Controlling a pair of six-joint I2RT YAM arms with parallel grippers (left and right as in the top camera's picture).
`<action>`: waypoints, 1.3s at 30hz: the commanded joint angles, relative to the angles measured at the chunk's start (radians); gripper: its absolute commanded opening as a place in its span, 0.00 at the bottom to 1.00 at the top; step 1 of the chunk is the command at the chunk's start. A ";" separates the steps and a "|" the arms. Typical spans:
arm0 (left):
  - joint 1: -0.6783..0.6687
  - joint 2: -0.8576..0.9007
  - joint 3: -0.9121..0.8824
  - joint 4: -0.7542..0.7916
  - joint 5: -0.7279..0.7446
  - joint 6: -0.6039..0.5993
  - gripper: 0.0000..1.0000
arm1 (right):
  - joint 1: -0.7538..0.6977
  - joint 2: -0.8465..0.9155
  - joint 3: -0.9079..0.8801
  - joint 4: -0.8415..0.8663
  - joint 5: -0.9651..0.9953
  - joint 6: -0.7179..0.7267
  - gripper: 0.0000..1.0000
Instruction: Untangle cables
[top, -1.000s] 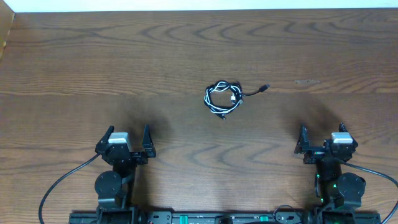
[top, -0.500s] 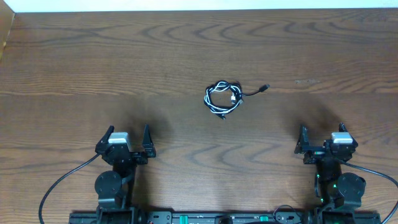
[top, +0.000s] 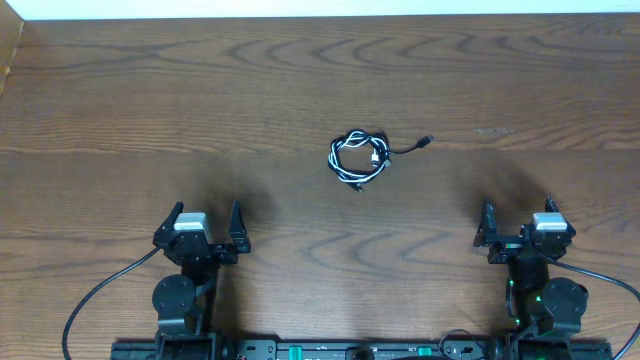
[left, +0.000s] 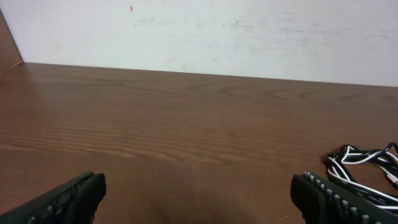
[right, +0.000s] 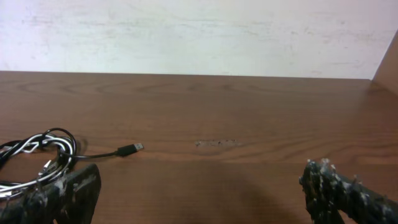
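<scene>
The cables (top: 358, 158) lie as one small coil of black and white cord at the table's middle, a black plug end (top: 426, 141) trailing to the right. In the left wrist view the cables (left: 364, 167) show at the far right; in the right wrist view the cables (right: 37, 155) sit at the far left with the plug (right: 129, 149) pointing right. My left gripper (top: 205, 221) stands open near the front left, well short of the coil. My right gripper (top: 518, 222) stands open near the front right. Nothing is between either pair of fingers.
The wooden table (top: 200, 90) ends at a white wall (left: 217, 31) at the back. Thick black arm wires (top: 95, 295) loop by the left base. A small scuff (right: 214, 144) marks the wood ahead of the right gripper.
</scene>
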 joint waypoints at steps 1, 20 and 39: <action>-0.003 0.005 -0.014 -0.038 -0.009 0.010 1.00 | 0.003 0.002 -0.003 -0.001 0.004 -0.008 0.99; -0.003 0.029 0.130 -0.191 0.127 0.007 1.00 | 0.003 0.002 -0.003 0.031 -0.081 0.060 0.99; -0.003 0.491 0.734 -0.523 0.184 -0.051 0.99 | 0.003 0.179 0.325 -0.145 -0.328 0.048 0.99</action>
